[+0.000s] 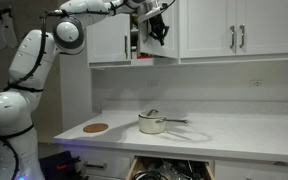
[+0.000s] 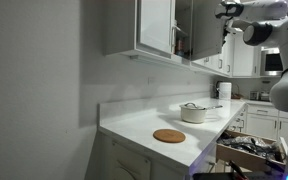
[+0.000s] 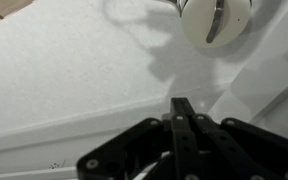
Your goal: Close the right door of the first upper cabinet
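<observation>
The first upper cabinet [image 1: 109, 35] is white and hangs above the counter; it also shows in an exterior view [image 2: 154, 25]. Its right door [image 1: 169, 38] stands partly open, with a dark gap showing the inner shelves. In an exterior view this door [image 2: 187, 30] shows as a grey panel swung out from the wall. My gripper [image 1: 157, 27] is up at the door's outer face, and shows in an exterior view [image 2: 227, 12]. In the wrist view the black fingers [image 3: 181, 108] are pressed together and hold nothing. Whether they touch the door I cannot tell.
A white lidded pot [image 1: 152, 123] [image 2: 194, 112] [image 3: 216, 20] and a round wooden trivet [image 1: 96, 128] [image 2: 169, 135] sit on the white counter. A lower drawer [image 1: 169, 170] [image 2: 249, 150] is pulled open. The wider cabinet [image 1: 234, 30] adjoins on the far side.
</observation>
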`<state>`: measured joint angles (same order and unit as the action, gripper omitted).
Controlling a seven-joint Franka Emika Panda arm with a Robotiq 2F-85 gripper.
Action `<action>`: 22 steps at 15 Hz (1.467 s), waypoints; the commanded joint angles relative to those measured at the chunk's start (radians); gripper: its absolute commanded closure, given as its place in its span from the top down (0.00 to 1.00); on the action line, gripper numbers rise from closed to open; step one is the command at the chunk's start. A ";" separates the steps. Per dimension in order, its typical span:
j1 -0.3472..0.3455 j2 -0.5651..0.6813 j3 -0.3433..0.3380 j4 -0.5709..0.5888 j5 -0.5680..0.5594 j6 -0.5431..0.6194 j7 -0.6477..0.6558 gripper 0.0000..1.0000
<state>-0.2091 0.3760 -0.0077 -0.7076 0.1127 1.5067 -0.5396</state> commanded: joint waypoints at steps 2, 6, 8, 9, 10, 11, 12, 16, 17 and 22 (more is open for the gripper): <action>0.029 -0.011 0.001 0.014 -0.039 -0.103 0.005 0.00; 0.049 -0.013 0.006 0.025 -0.060 -0.144 -0.007 0.00; 0.061 -0.012 0.008 0.028 -0.069 -0.161 -0.013 0.00; 0.069 -0.011 0.008 0.029 -0.076 -0.164 -0.012 0.00; 0.075 -0.011 0.008 0.031 -0.082 -0.170 -0.011 0.00; 0.080 -0.011 0.009 0.033 -0.087 -0.174 -0.012 0.00; 0.088 -0.011 0.008 0.034 -0.095 -0.174 -0.011 0.00; 0.112 -0.010 0.014 0.044 -0.106 -0.213 -0.013 0.00; 0.118 -0.010 0.016 0.048 -0.105 -0.239 -0.015 0.00; 0.136 -0.009 0.023 0.059 -0.106 -0.266 -0.012 0.00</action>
<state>-0.0810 0.3752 0.0106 -0.6656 0.0083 1.2898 -0.5430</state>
